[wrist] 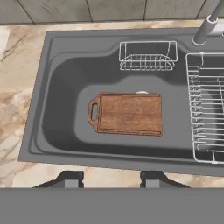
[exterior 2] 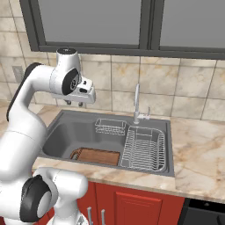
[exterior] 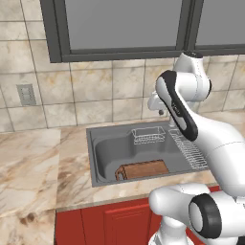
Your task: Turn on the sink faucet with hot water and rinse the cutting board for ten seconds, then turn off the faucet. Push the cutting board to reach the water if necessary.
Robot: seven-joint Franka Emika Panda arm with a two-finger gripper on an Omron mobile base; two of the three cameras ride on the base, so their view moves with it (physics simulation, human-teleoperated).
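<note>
Now | jaws (wrist: pixel 108 178) apart, empty, high over sink (wrist: pixel 48 92) front rim | sink faucet (exterior 2: pixel 136 103) lies beyond, back-right corner | cutting board (wrist: pixel 127 113) flat below, long axis left-right.

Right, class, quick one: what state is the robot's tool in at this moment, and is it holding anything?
Tool: open and holding nothing, poised high above the sink, clear of the cutting board.

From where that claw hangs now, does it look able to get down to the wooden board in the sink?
Probably yes. The claw hangs above the sink, and the cutting board lies flat on the basin floor with nothing on it; the wire basket and dish rack sit off to the side.
</note>
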